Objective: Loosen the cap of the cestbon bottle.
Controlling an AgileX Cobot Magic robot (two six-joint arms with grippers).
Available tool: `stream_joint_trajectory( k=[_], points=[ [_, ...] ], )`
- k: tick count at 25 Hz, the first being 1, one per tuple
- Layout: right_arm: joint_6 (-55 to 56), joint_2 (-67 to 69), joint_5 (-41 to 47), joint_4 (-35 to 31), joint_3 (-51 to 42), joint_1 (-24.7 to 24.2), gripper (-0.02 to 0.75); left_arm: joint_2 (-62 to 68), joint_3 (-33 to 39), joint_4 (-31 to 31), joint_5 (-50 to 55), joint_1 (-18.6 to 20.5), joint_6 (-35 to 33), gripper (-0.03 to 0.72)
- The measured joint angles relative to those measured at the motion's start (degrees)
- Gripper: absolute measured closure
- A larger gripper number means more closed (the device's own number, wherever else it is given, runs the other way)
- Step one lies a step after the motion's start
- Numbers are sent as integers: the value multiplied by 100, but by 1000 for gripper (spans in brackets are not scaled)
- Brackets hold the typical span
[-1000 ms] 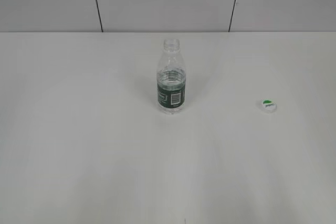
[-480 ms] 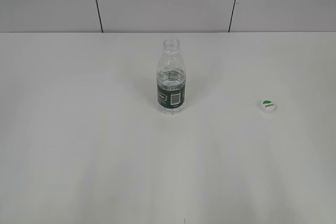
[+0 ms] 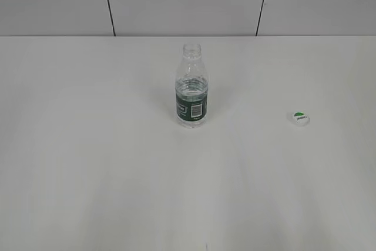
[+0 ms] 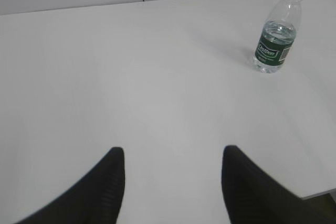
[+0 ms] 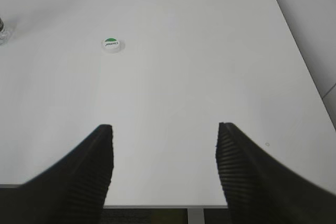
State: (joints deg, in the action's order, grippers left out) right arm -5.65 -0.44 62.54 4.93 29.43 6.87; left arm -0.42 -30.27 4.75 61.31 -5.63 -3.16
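The cap [image 3: 299,118] lies off the cestbon bottle [image 3: 191,86], at its 3 o'clock — both grippers [image 4: 173,182] [image 5: 164,166] gape empty; keep clear, nothing left to loosen.

Both pincers [image 4: 173,182] [image 5: 164,171] have black, ribbed, tapering fingers.

Small clear ribbed plastic water bottle [image 4: 276,34] w/ dark green wrap label, nr the table's middle: white brand logo on label, prob. "C'estbon", too blurry to confirm; white barcode panel, digits unreadable. Small round white plastic cap [image 5: 112,44] w/ green half-circle: tiny text, illegible.
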Motion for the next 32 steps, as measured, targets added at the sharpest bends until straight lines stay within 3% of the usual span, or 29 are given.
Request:
stream_joint_trajectory(
  k=[8, 26, 29, 32],
  points=[
    [0, 0, 0, 0, 0, 0, 265, 0, 0, 0, 0, 753, 2, 312],
    [0, 0, -5, 0, 0, 0, 265, 0, 0, -23, 0, 795, 2, 336],
    [0, 0, -5, 0, 0, 0, 265, 0, 0, -23, 0, 795, 2, 288],
    [0, 0, -5, 0, 0, 0, 265, 0, 0, -28, 0, 795, 2, 167]
  ],
)
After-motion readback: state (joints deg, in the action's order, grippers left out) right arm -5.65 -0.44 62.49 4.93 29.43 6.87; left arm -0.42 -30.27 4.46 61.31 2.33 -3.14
